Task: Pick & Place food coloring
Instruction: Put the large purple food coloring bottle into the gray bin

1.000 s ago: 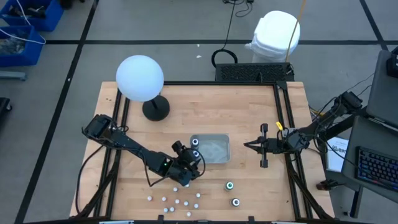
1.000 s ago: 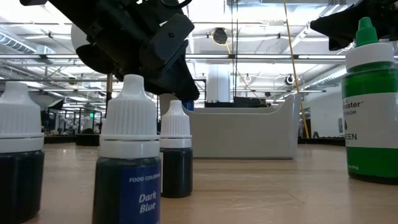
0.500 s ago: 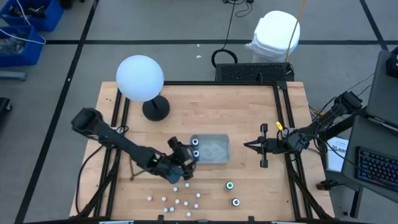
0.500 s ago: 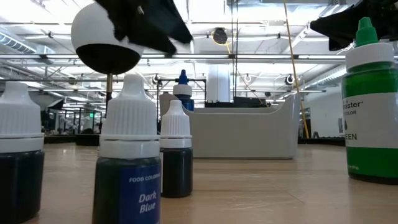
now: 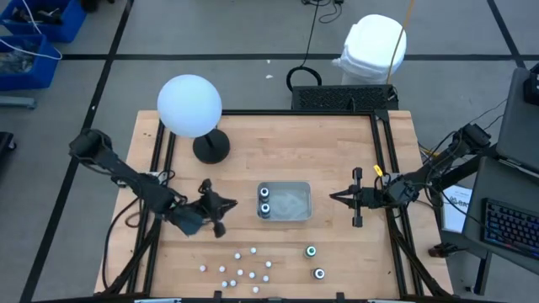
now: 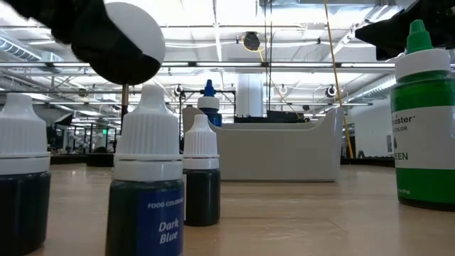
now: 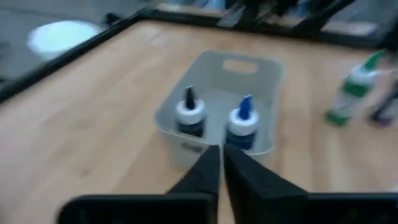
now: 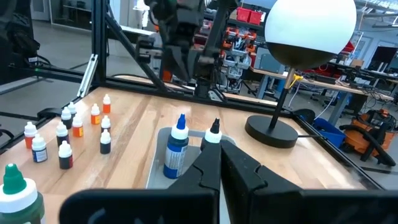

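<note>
Two food coloring bottles, one blue-tipped [image 7: 241,121] and one black-tipped [image 7: 189,115], stand upright in the clear tray [image 5: 295,202] at mid-table. My left gripper [image 5: 231,203] hangs shut and empty a short way left of the tray, pointing at it. Several small white-capped bottles [image 5: 240,265] stand near the table's front edge. One green-topped and one dark-topped bottle stand to their right. My right gripper [image 5: 331,196] waits shut just right of the tray.
A white globe lamp [image 5: 189,105] on a black base [image 5: 210,147] stands at the far left of the table. Black rails [image 5: 383,168] run along the table's sides. Bare wood lies between my left gripper and the small bottles.
My left gripper has risen from the tray's near-left corner and drawn back toward the table's left edge. The blue-tipped bottle, hidden behind it in the low view a second ago, now stands in plain sight in the tray.
</note>
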